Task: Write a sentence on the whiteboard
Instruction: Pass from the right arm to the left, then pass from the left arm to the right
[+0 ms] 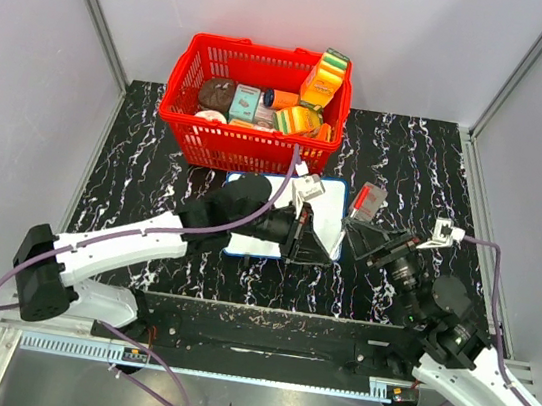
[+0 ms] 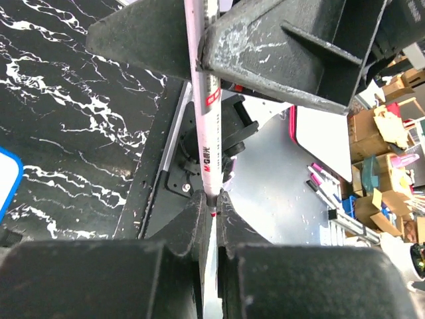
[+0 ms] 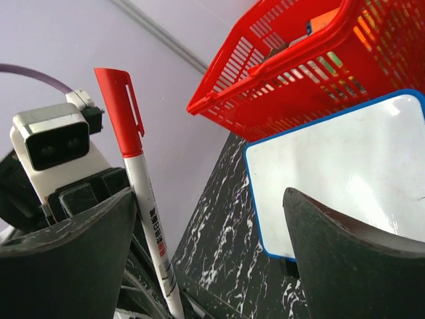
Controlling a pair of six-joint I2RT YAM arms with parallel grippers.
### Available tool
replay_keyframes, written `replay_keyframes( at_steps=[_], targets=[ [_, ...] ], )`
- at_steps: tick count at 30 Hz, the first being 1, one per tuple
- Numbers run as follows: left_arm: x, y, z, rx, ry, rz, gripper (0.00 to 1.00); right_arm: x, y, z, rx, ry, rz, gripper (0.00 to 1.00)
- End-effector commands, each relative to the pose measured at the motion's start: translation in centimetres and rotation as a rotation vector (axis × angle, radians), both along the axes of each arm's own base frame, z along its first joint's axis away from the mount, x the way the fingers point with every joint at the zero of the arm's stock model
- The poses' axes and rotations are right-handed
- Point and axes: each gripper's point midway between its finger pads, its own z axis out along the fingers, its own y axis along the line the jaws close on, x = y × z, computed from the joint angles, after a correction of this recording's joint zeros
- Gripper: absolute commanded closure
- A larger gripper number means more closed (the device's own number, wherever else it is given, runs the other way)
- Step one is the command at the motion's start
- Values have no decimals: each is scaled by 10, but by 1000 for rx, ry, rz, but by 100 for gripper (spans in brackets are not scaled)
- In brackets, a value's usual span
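Now: marker gripped, board by basket

Red plastic slotted basket [image 1: 249,144] at far side of black marbled table [image 1: 408,162] holds groceries, incl. orange-yellow carton [image 1: 324,79], teal tin [image 1: 246,104], brown round pack [image 1: 216,92] and striped yellow-green packet [image 1: 298,119]. Labels too small to read. Blue-framed white whiteboard [image 3: 345,166] lies flat just in front of basket. L gripper [image 2: 214,206] sits over board, pinching white-barrelled, red-capped marker [image 2: 208,149]; red print on barrel, illegible. R gripper [image 3: 206,212] is spread wide, beside board's right edge.

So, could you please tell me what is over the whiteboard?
The left claw, holding a red-capped marker, hangs over the whiteboard; any writing beneath is hidden.
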Motion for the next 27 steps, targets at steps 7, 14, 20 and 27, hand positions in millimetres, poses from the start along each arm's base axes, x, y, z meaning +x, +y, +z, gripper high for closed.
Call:
replay_keyframes(
  at_steps=[7, 14, 20, 27],
  targets=[
    [-9, 47, -1, 121, -134, 3, 100, -39, 53, 16, -246, -173, 359, 9],
    [-14, 53, 0, 124, -140, -11, 100, -61, 81, 26, -242, -254, 554, 63],
    [-9, 54, -3, 130, -142, 28, 82, -57, 80, 22, -225, -221, 533, 100],
    [-3, 38, 8, 37, -142, 42, 27, -37, 63, 20, -109, -147, 377, 100]
  ],
)
